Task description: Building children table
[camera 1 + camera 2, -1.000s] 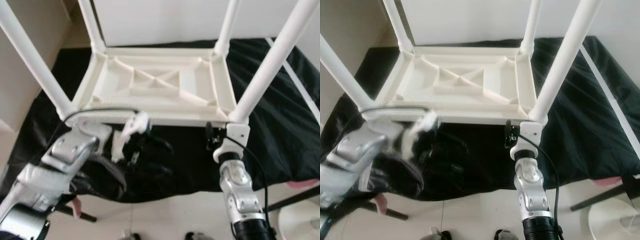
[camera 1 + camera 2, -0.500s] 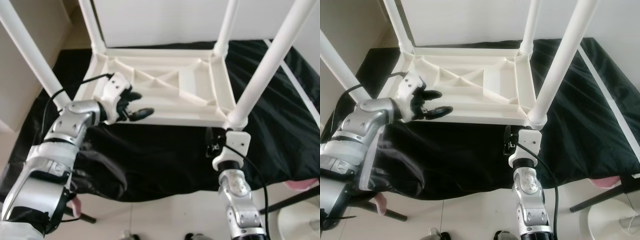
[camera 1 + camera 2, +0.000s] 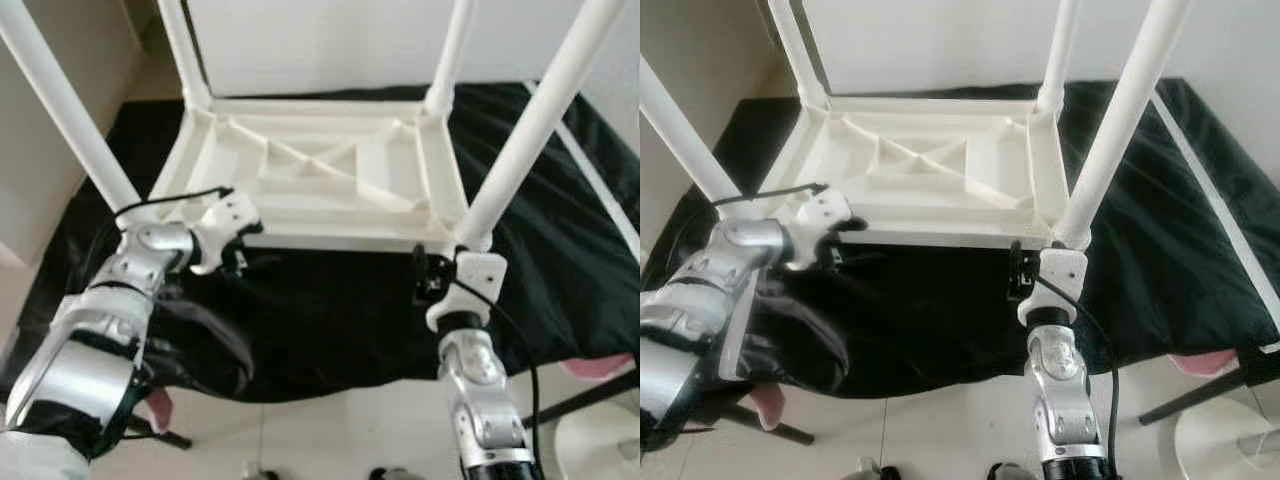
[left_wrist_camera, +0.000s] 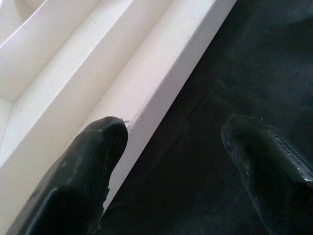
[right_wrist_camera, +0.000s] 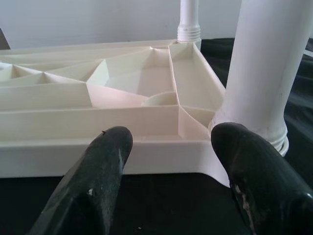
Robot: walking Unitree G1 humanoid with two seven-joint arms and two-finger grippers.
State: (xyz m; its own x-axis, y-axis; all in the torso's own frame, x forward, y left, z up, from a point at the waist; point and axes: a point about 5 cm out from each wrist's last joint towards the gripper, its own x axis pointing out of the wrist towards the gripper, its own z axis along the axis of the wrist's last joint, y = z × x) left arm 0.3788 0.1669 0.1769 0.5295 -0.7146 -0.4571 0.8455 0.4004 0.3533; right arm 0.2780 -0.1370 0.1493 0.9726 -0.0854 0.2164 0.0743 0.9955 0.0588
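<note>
Black cloth [image 3: 330,320], upturned white table [image 3: 320,180], both hands [image 4: 171,147] [image 5: 171,147] spread at its near edge

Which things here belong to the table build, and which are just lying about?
Job:
- upturned white table, four legs fitted
- left gripper, open at its near rim
- right gripper, open by the near right leg

Lying about:
- black cloth
- pink object

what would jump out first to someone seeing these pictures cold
A white children's table lies upside down on a black cloth, its ribbed underside up and four white legs rising out of the picture. Both pincers sit at its near edge: the left pincer open by the near left corner, one finger against the rim, and the right pincer open just before the near right leg.
</note>
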